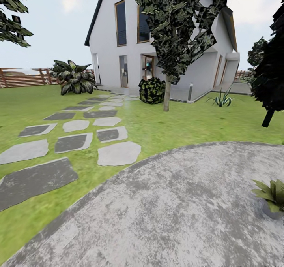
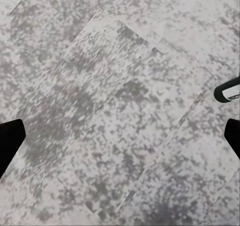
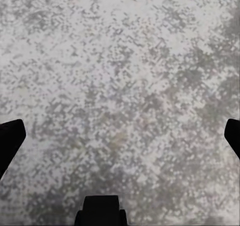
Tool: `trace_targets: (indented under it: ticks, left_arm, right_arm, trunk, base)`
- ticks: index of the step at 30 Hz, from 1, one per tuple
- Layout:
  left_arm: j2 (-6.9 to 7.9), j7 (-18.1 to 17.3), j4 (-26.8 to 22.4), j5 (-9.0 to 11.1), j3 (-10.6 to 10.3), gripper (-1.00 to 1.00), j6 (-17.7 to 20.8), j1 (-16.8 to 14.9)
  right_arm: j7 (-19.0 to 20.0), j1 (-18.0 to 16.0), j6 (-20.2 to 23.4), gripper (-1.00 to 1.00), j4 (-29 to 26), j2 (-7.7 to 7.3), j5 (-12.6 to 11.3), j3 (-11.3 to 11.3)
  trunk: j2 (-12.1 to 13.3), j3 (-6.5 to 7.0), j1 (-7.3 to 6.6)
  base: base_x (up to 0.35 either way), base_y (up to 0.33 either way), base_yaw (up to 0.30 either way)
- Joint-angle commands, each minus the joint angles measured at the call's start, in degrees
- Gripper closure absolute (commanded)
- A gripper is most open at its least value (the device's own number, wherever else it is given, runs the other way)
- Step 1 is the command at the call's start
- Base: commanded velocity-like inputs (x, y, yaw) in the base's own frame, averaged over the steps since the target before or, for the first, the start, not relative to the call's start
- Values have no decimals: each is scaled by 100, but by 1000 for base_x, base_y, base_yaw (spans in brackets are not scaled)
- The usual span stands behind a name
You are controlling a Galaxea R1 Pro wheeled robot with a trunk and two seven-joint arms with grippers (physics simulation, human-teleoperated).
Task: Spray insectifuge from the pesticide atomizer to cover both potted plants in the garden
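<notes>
Where the round paving point(image 1: 185, 207) of mottled grey curves across the near ground, its darker rim meets the green lawn point(image 1: 165, 128) in a smooth arc. At the right edge of the head view one potted plant point(image 1: 272, 198), a rosette of pointed green leaves in a little grey pot, stands on that paving, partly cut off by the frame. Flat, irregular stepping stones point(image 1: 75, 140), some pale and some dark, run from the near left toward the far white house point(image 1: 157, 42). A slatted brown fence point(image 1: 23, 77) closes the far left, and a dark tree point(image 1: 173, 30) stands mid-lawn.

Over speckled grey paving, the left end effector point(image 2: 120, 136) is spread wide, nothing between its black fingertips point(image 2: 10, 141). At the frame's edge near one fingertip, the pesticide atomizer point(image 2: 229, 89) lies on the stone as a dark end with a white label, mostly out of frame.

The right end effector point(image 3: 120, 136) is likewise spread wide over bare mottled paving.
</notes>
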Motion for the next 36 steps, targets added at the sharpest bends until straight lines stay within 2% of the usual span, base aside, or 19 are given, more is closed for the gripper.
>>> trace_targets:
  ticks: [1, 14, 22, 36]
  left_arm:
    - [-1, -6, 6, 9, 23, -100, -17, -1]
    - [-1, -6, 4, 9, 12, -100, -17, -1]
    - [-9, -6, 4, 1, 2, -100, -17, -1]
    - [-10, -6, 4, -9, 2, -100, -17, -1]
  right_arm:
    - [-1, -1, -12, -100, -3, 0, 2, -2]
    - [-1, -1, -12, -100, -15, 0, -6, -8]
    - [-8, -1, -12, -100, -29, 13, -7, -3]
    - [-10, -1, -12, -100, -38, 17, -15, -4]
  trunk:
    - [-2, -5, 0]
    - [-2, -5, 0]
    - [-2, -5, 0]
    - [-2, -5, 0]
  base:
    - [109, 338, -262]
    - [41, 338, -262]
    - [-65, 315, -261]
    - [-13, 41, -262]
